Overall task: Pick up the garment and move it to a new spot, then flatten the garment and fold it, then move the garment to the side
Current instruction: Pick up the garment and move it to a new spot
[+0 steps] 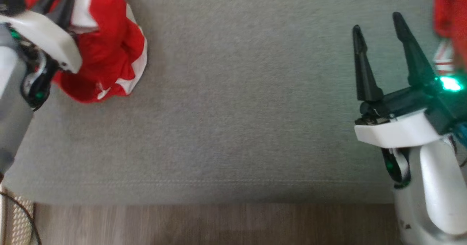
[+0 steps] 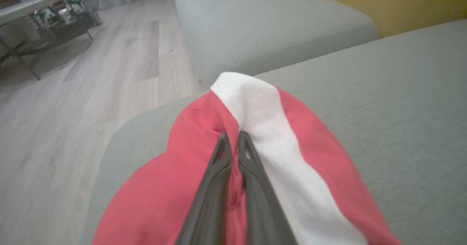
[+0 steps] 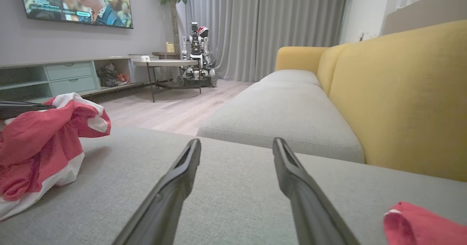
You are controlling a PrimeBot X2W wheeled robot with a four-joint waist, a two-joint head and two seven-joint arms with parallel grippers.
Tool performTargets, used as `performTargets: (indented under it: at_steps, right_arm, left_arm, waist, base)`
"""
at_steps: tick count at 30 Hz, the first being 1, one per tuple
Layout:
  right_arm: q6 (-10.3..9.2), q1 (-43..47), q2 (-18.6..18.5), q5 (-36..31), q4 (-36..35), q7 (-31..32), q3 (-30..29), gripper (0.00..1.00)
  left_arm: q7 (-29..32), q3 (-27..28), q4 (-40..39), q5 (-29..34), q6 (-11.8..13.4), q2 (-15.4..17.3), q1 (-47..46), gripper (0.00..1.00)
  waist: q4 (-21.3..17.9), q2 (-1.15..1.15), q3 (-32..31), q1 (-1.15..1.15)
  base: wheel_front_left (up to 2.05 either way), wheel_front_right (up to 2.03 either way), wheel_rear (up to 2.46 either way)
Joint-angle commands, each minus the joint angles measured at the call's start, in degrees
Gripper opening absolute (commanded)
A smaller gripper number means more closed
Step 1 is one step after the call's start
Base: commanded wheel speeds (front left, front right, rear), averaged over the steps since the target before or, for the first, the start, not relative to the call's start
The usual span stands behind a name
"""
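Note:
The garment [image 1: 105, 48] is red with white bands and lies bunched at the far left of the grey sofa cushion [image 1: 233, 110]. My left gripper [image 1: 62, 0] is shut on its upper fold. In the left wrist view the two fingers [image 2: 233, 135] pinch red cloth beside a white stripe [image 2: 262, 121]. From the right wrist the garment [image 3: 43, 139] is a heap, its top raised and its lower edge resting on the cushion. My right gripper [image 1: 377, 22] stands open and empty over the cushion's right part, its fingers [image 3: 236, 142] apart.
Another red cloth [image 1: 450, 15] lies at the far right, close to my right gripper, and shows again [image 3: 419, 223]. The cushion's front edge drops to wood floor [image 1: 219, 223]. A yellow backrest [image 3: 401, 91], a second cushion [image 3: 284, 113] and a low table [image 3: 164, 64] lie beyond.

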Motion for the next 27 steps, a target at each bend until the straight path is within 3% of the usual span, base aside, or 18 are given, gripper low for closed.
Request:
performTargets:
  at_steps: [1, 8, 15, 20, 25, 27]
  right_arm:
    - [-0.02, 1.5, 0.3, 0.6, -2.4, -0.4, 0.7, 1.0]
    - [-0.02, 3.2, 0.3, 3.5, -4.6, -0.4, -2.0, 1.0]
    - [-0.02, 3.3, 0.3, 5.5, -6.8, -0.4, -3.1, 1.0]
    - [-0.02, 3.1, 0.3, 7.1, -8.0, -0.4, -2.4, 1.0]
    - [-0.02, 2.9, 0.3, 8.7, -9.0, -0.4, -1.6, 1.0]
    - [-0.02, 3.1, 0.3, 9.0, -9.4, -0.4, -1.7, 1.0]
  left_arm:
    - [-0.7, 1.6, -2.3, 0.6, 0.1, 2.9, -3.5, 0.0]
    - [-1.6, -3.0, -12.5, 4.8, 0.1, 3.8, -4.9, 0.0]
    - [-0.4, -6.9, -18.9, 8.1, 0.1, 2.0, -6.7, 0.0]
    - [1.2, -11.7, -18.4, 10.4, 0.1, 0.2, -7.2, 0.0]
    - [1.9, -15.2, -11.7, 10.4, 0.1, -2.8, -5.2, 0.0]
    - [1.9, -15.5, -8.5, 9.4, 0.1, -4.9, -4.4, 0.48]
  waist:
    - [-2.8, 0.0, -2.8, 0.0]
    - [-9.0, 0.0, -6.3, 0.0]
    - [-15.9, 0.0, -6.0, 0.0]
    - [-20.9, 0.0, -3.6, 0.0]
    - [-24.7, 0.0, -0.6, 0.0]
    - [-25.2, 0.0, 0.5, 0.0]
  base:
    - [0.0, 0.0, 0.0]
    - [0.0, 0.0, 0.0]
    - [0.0, 0.0, 0.0]
    - [0.0, 0.0, 0.0]
    - [0.0, 0.0, 0.0]
    - [0.0, 0.0, 0.0]
